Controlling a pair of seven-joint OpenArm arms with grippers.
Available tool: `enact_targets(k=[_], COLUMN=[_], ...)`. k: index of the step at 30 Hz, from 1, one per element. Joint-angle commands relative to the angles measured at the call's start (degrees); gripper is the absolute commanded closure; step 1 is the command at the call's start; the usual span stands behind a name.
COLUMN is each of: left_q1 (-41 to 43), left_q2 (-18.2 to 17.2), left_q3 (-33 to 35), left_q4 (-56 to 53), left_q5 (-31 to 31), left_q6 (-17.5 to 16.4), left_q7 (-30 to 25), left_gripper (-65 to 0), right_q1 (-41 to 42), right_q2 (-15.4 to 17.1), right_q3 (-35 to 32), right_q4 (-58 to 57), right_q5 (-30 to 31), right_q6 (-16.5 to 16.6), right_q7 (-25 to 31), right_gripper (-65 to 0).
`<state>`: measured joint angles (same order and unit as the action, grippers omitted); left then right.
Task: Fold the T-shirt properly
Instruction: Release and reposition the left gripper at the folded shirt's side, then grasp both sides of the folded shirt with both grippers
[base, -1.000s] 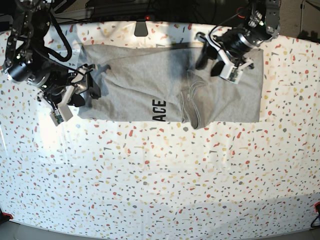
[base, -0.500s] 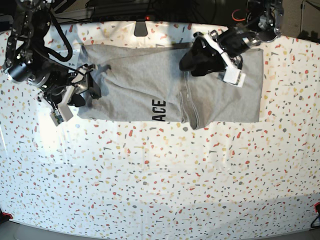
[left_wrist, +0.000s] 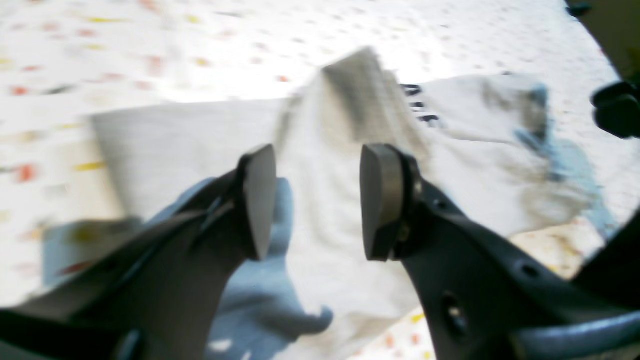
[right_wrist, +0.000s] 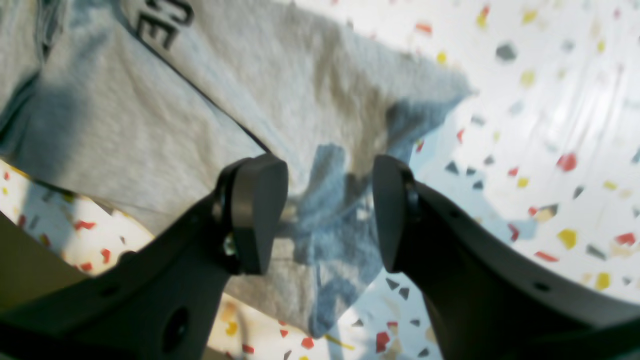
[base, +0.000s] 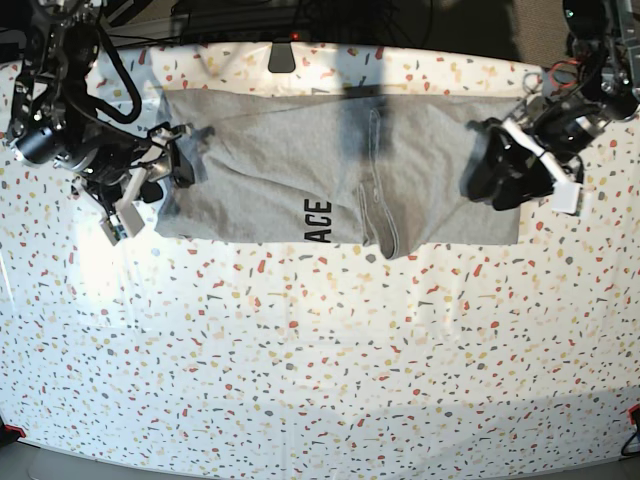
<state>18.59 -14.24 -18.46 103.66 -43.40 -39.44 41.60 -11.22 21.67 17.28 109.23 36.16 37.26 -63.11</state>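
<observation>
Base looks straight down from high; both wrist views, close, share the T-shirt (base: 330, 170).

I see white speckled worktop (base: 320, 360); grey T-shirt (base: 260, 170) lying flat across far side, part-folded, "ACE" lettering showing nr front edge.

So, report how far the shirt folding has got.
Done: the T-shirt lies as a long band, partly folded, with "ACE" showing. In hand: nothing is gripped; the left end effector and right end effector hover open at opposite ends. Left: probably grasping the ends and folding the band into a compact stack.
</observation>
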Motion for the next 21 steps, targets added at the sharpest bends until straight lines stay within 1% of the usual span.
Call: enact_targets(k=[1,3,7,9,13,17,19,21], left_q1=[-0.35,-0.35,-0.35,-0.37,-0.33,-0.35,-0.35,-0.35], left_q2=[-0.42,-0.39,-0.42,-0.42,-0.39,-0.39,-0.39,-0.42], left_q3=[-1.36,-3.15,-4.44,-4.44,-4.44,-4.44,-4.44,-4.44], left_q4=[1.07,1.07,1.07,1.07,1.07,1.07,1.07,1.07], left_q5=[-0.39,2.58,11.52,14.38,15.52,15.34,15.32,15.34], left_q6=[-0.56,0.02,5.18,6.45,6.51,6.51,6.51,6.51], left_q7=[-1.99,-3.32,-8.17,-9.38,-9.55,-9.57,-9.57,-9.57], left_gripper=[-27.1,-27.1,-27.1,-27.1,-27.1,-27.1,-27.1,-27.1], right_q1=[0.85,1.38,3.56,4.66,6.71,8.11,8.44,8.5], right_q2=[1.42,2.71,5.6,6.56,7.08,7.02,7.02,6.56], right_q3=[0.39,0.39,0.39,0.39,0.37,0.22,-0.5,-1.62], right_q4=[-0.85,-4.11,-9.73,-11.93,-17.51,-23.12,-24.94,-25.99], right_q5=[0.5,0.74,3.63,4.39,5.44,6.78,8.13,8.17], right_q6=[-0.09,-0.11,-0.09,-0.09,0.11,2.45,2.74,2.74], right_q7=[0.72,0.7,-1.62,-2.51,-2.78,-2.45,-2.34,-2.38], right_gripper=[-31.7,-31.7,-31.7,-31.7,-31.7,-31.7,-31.7,-31.7])
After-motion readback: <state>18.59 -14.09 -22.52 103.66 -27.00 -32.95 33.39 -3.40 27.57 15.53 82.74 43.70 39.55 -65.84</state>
